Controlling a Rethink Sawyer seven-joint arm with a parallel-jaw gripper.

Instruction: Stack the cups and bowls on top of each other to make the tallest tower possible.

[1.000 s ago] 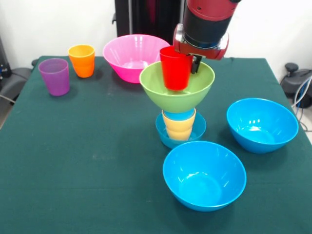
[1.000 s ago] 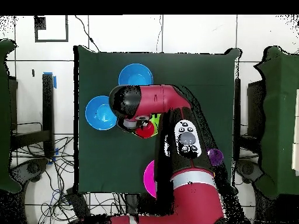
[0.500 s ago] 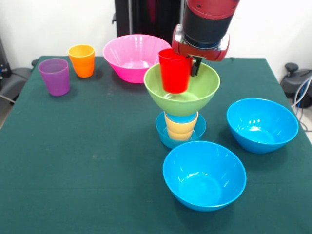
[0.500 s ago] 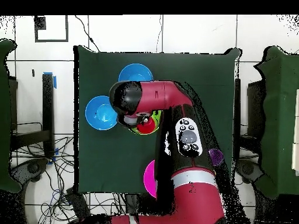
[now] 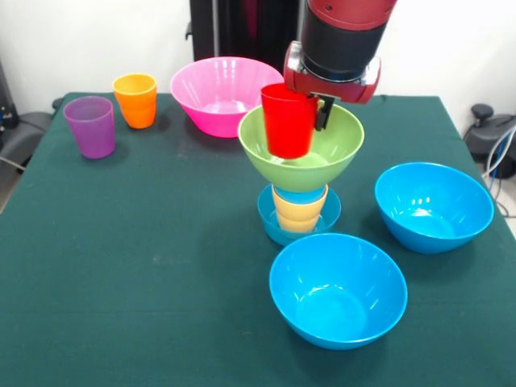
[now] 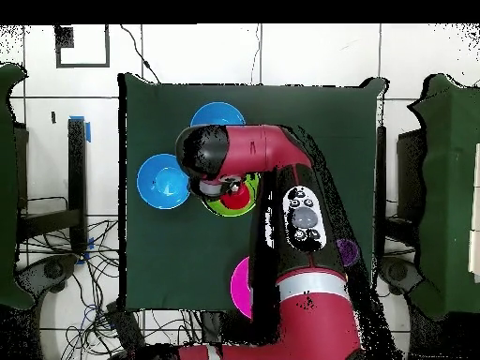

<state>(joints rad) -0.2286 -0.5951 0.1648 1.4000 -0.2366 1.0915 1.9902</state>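
On the green desk, near its middle, the tower stands upright. The claw grips the red cup, mouth up, slightly tilted, inside the green bowl.

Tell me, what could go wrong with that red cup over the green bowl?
The green bowl balances on a narrow cup stack; pressing the red cup down off-centre might tip the tower. The gripper holds the cup by its rim, so it may tilt when released. A falling bowl could knock the near blue bowl.

Red cup upright in green bowl — perhaps hovering.
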